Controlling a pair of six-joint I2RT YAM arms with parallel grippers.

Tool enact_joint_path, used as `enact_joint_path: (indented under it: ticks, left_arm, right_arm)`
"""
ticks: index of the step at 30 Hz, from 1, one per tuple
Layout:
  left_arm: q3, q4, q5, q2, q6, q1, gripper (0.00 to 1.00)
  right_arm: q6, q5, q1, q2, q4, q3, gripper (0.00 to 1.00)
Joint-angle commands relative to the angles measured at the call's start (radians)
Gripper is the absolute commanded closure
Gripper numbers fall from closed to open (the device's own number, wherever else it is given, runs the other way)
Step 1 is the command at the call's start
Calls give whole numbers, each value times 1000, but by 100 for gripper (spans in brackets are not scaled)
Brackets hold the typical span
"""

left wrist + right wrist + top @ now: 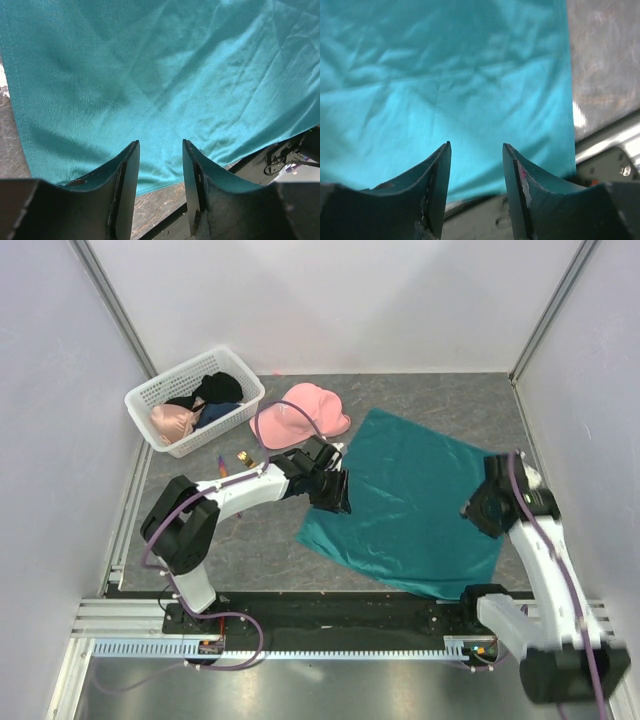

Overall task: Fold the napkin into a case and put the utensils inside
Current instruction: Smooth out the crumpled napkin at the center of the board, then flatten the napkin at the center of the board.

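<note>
— Top view?
— High at the near side, looking down over the whole tabletop (420, 400).
— Wrist views?
— Each close above the napkin (415, 505), looking along it; all three share that cloth.

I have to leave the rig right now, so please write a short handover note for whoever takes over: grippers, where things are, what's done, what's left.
Left gripper: open, empty, at the left edge of the napkin.
Right gripper: open, empty, at the napkin's right edge.
Napkin: spread flat on the table, no fold in it.
Utensils: the fork and the purple piece lie on the table left of the napkin, just in front of the white basket.
Done: napkin laid out.
Left: fold it into a case, then put both utensils inside.
</note>
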Motion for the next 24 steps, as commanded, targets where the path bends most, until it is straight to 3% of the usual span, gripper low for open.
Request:
enact_joint_path:
  ticks: [1,3,9,24]
  left_arm:
    - [57,8,-45,82,20,-4,54]
    - [98,-30,-48,125,14,-2,54]
    - [181,-40,-110,246,0,-1,55]
    - [316,-90,-105,390,-60,91,55]
  right_arm:
    - [-134,80,-3,345,292,72,46]
    - [-148,73,-8,522,332,128,46]
    - [-144,-4,-8,776,530,205,46]
    - [-197,39,-28,1132,678,401,46]
